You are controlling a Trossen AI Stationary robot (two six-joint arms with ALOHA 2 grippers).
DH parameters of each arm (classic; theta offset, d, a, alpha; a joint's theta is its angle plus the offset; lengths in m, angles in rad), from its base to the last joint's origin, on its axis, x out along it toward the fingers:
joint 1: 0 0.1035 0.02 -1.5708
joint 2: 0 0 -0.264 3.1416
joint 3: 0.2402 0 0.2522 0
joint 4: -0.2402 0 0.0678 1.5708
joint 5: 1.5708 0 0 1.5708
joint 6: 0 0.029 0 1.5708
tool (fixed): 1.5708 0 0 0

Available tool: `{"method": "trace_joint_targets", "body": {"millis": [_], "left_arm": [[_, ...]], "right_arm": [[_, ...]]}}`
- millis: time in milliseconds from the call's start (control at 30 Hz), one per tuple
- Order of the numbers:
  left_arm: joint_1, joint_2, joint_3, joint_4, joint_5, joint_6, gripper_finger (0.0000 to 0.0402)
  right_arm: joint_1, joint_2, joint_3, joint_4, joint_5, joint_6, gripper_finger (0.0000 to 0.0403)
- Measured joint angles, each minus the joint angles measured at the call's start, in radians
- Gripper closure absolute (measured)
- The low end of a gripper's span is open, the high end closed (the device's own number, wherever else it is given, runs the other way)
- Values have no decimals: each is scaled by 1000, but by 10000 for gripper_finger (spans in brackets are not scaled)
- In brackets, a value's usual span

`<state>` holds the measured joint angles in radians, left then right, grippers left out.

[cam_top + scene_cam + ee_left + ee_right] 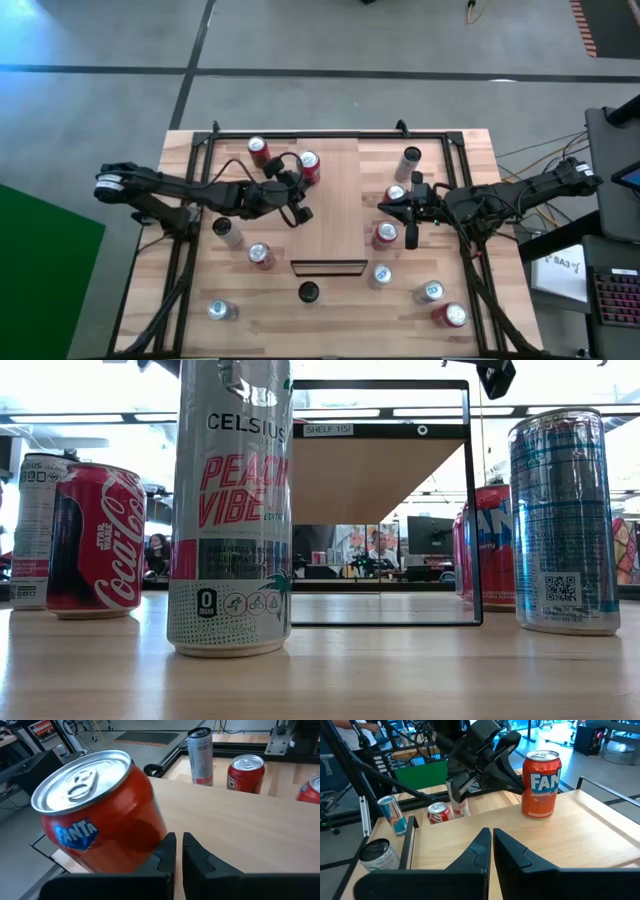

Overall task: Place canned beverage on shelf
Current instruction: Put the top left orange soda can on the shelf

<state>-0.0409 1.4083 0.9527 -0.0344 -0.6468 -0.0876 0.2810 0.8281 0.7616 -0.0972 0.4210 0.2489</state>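
Already your Fanta can (pixel 309 167) stands on the shelf (pixel 340 215), left gripper (pixel 297 210) beside it and right gripper (pixel 411 210) both with jaws together; other cans remain on the counter (pixel 340 320).

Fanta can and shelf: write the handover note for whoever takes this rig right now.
Left gripper: shut, holding nothing, over the shelf right beside the Fanta can.
Right gripper: shut, empty, waiting at the shelf's right side.
Fanta can: upright on the shelf, near its far left corner.
Done: that can looks placed and released.
Left: back the left arm away without knocking the can. Other cans stand on the tabletop, if more are wanted.
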Motion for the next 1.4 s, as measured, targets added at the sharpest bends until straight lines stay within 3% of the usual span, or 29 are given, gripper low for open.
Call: {"method": "trace_joint_targets", "body": {"millis": [533, 900, 1267, 1400], "left_arm": [[33, 5, 0, 38, -36, 0, 401], [23, 0, 0, 95, 3, -8, 401], [-21, -121, 3, 87, 17, 61, 401], [-20, -146, 32, 74, 74, 83, 401]], "right_arm": [[0, 0, 0, -3, 0, -2, 392], [0, 0, 0, -3, 0, 29, 392], [0, 0, 0, -3, 0, 30, 392], [0, 0, 0, -3, 0, 32, 392]]}}
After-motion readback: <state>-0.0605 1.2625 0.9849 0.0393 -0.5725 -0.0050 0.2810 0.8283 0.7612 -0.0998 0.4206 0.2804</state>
